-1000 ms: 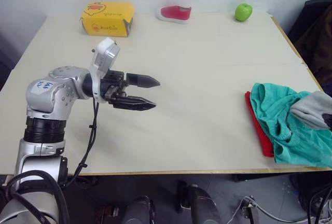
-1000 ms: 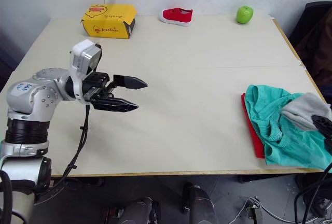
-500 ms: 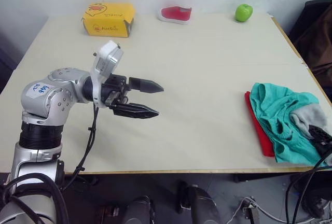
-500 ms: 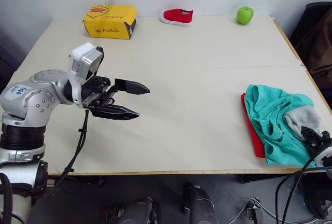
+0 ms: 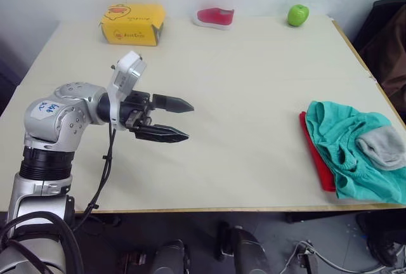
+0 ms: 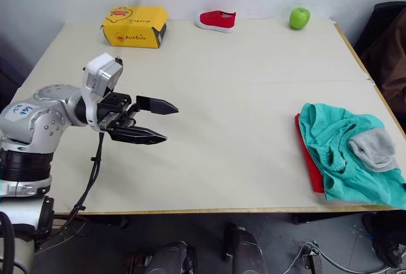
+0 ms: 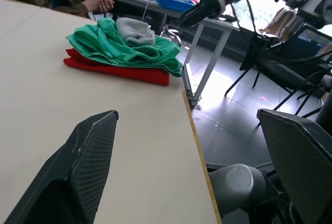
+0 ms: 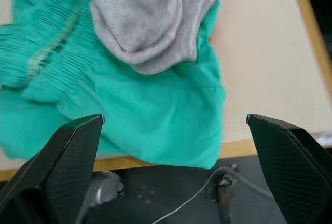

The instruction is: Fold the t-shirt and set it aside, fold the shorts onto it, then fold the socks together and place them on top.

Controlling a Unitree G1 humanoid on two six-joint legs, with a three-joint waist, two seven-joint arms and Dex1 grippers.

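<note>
The folded red t-shirt [image 5: 317, 163] lies near the table's right front corner, with the teal shorts [image 5: 339, 144] bunched on top of it. The grey socks [image 5: 380, 148] rest on the shorts, free of any grip. In the right wrist view my right gripper [image 8: 174, 117] hangs open above the socks [image 8: 142, 19] and shorts [image 8: 155, 110], touching neither. My left gripper [image 5: 189, 120] hovers open and empty over the table's left half, far from the pile [image 7: 122, 47].
A yellow box [image 5: 132, 23], a red-and-white shoe [image 5: 214, 16] and a green apple [image 5: 297, 14] stand along the far edge of the table [image 5: 254, 84]. A dark chair [image 5: 387, 33] is beyond the right edge. A person's hand [image 7: 98, 1] shows behind the pile.
My right gripper opened, let go of the socks and drew back off the right front edge. The socks now lie on the shorts. The left arm shifted only slightly.
</note>
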